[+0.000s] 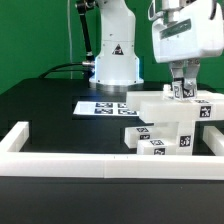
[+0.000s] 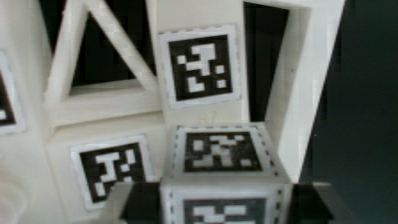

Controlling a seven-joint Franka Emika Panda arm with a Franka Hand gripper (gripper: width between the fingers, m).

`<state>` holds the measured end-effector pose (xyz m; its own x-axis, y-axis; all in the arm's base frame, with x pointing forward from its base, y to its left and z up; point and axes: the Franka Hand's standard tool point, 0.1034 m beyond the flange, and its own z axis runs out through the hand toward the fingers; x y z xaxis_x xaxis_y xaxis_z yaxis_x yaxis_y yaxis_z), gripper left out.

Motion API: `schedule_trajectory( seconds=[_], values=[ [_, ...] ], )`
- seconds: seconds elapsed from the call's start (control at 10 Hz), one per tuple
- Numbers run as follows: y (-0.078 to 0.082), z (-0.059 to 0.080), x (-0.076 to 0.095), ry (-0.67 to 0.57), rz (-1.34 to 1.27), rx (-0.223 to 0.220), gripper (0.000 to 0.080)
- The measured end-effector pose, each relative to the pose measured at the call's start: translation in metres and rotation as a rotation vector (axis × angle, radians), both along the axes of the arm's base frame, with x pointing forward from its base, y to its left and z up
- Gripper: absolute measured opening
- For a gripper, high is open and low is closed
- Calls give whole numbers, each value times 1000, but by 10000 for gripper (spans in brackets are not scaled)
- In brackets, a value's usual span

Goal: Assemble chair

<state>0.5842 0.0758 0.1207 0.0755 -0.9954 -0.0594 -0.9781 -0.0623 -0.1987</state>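
gripper [image 1: 182, 92] closed on a tagged chair part [image 1: 182, 91].

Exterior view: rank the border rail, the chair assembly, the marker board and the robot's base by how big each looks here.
1. Border rail, spanning the picture's width.
2. Robot's base and chair assembly: look alike in area, and the chair sits nearer the camera, so I won't rank them.
3. Marker board, partly hidden behind the chair.

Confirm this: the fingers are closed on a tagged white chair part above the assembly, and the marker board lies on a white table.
Wrong on the table: the exterior view shows it black, not white. The rest holds: fingers closed on the tagged chair part above the assembly, marker board lying flat.
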Motion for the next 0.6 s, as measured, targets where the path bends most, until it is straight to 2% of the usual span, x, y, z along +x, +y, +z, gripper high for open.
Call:
schedule_trajectory(
  seconds=[0.2,0.3,0.6],
  values=[
    [1,0,0,12,-187,53,288],
    [2,0,0,16,-246,65,288],
    [3,0,0,16,-267,69,288]
  ],
)
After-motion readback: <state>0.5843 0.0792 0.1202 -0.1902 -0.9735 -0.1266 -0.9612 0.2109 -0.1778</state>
